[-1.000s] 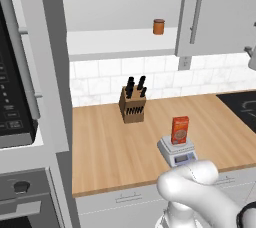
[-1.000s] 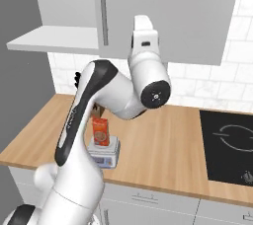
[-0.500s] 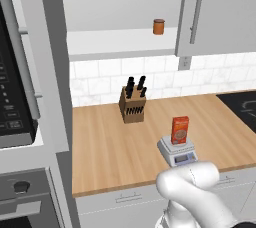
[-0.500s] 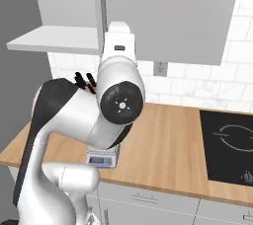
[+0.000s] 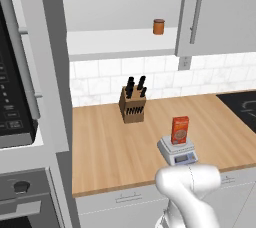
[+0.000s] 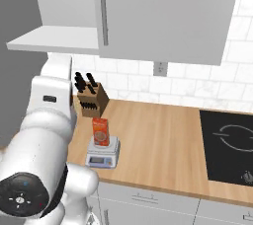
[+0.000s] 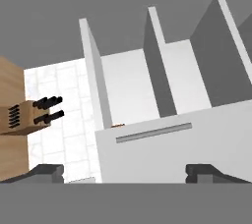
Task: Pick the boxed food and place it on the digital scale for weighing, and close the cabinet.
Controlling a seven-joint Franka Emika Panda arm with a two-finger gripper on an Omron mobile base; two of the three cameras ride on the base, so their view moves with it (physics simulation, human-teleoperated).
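Note:
The orange-red boxed food [image 5: 180,130] [image 6: 101,131] stands upright on the light grey digital scale [image 5: 178,153] [image 6: 103,153] near the counter's front edge. Above it, the left half of the cabinet [image 5: 120,42] is open and shows its pale shelf [image 6: 54,39]. The right door [image 5: 220,12] [image 6: 163,12] is flat against the front. In the rolled hand view my gripper [image 7: 129,174] is open and empty, its fingertips [image 7: 47,171] far apart. It faces that door's bar handle [image 7: 153,133] and the cabinet interior [image 7: 128,85].
A small orange-brown can [image 5: 158,26] sits on the cabinet shelf by the right door. A wooden knife block [image 5: 133,103] [image 6: 91,98] [image 7: 29,115] stands at the tiled wall. The microwave and oven column [image 5: 15,97] is at the left, a black cooktop [image 6: 230,145] at the right.
The arm has swung across the right base view to its left side, uncovering the box and the scale. The box stays on the scale.

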